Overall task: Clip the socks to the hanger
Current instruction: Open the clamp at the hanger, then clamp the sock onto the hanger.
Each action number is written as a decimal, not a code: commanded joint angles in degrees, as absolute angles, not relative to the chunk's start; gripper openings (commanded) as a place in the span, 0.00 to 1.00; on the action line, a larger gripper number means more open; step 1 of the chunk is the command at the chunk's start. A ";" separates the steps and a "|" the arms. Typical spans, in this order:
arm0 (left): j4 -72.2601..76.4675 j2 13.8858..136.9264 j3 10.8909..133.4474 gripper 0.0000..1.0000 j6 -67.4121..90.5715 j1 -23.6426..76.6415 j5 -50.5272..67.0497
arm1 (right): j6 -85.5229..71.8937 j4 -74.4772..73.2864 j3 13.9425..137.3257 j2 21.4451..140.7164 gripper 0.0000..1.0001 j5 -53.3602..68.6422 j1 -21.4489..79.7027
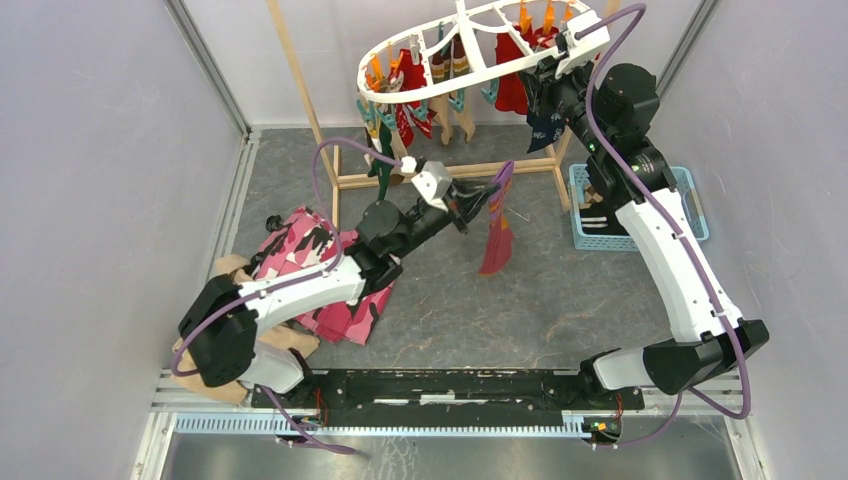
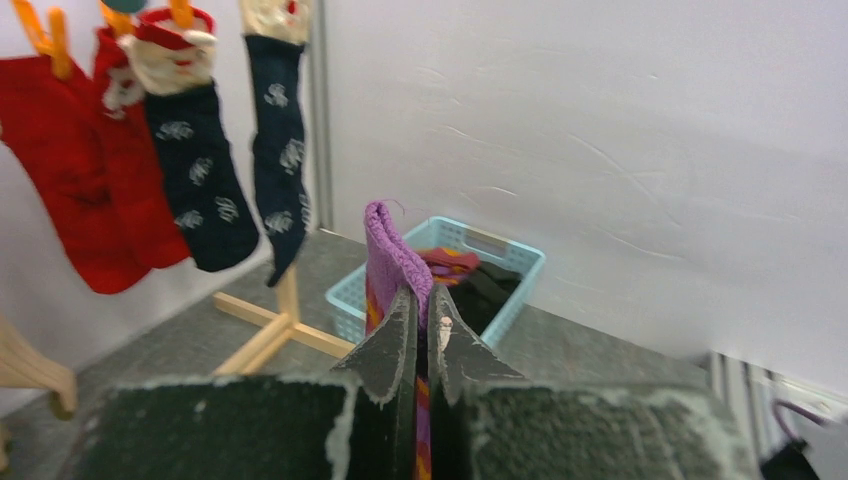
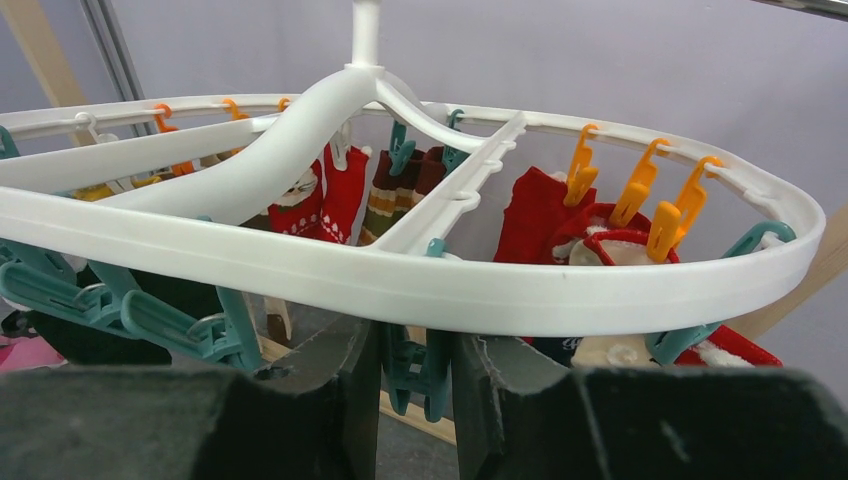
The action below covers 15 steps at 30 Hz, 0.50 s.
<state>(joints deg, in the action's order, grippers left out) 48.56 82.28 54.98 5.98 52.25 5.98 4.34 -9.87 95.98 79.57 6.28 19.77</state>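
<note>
Clearly left jaws clamp a purple sock (image 2: 393, 255); right jaws flank a teal clip (image 3: 437, 375), grip unclear.

Light wooden pole rack (image 1: 300, 100) stands at the far side of the grey mottled table (image 1: 540, 300), base bars flat on the surface. Light blue slotted plastic basket (image 1: 596, 238) sits just right of the rack's base, near the right wall. Pink camouflage cloth (image 1: 300, 245) lies crumpled at left, touching a plain tan cloth (image 1: 228, 268) nearer the left wall. White panels enclose the table.
</note>
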 commanded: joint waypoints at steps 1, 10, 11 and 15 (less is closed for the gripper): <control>47.11 86.57 62.38 0.02 -0.89 53.52 -2.97 | 2.71 -7.25 95.47 77.78 0.15 6.41 20.04; 53.41 94.34 70.31 0.02 -9.51 56.88 -15.50 | 1.58 -7.29 95.08 78.10 0.14 7.12 20.03; 54.04 95.25 71.18 0.02 -9.70 57.01 -16.59 | 1.40 -7.26 95.09 78.13 0.14 7.11 20.01; 55.78 98.28 74.73 0.02 -10.21 57.66 -20.66 | 1.02 -7.29 95.01 78.26 0.13 7.03 20.03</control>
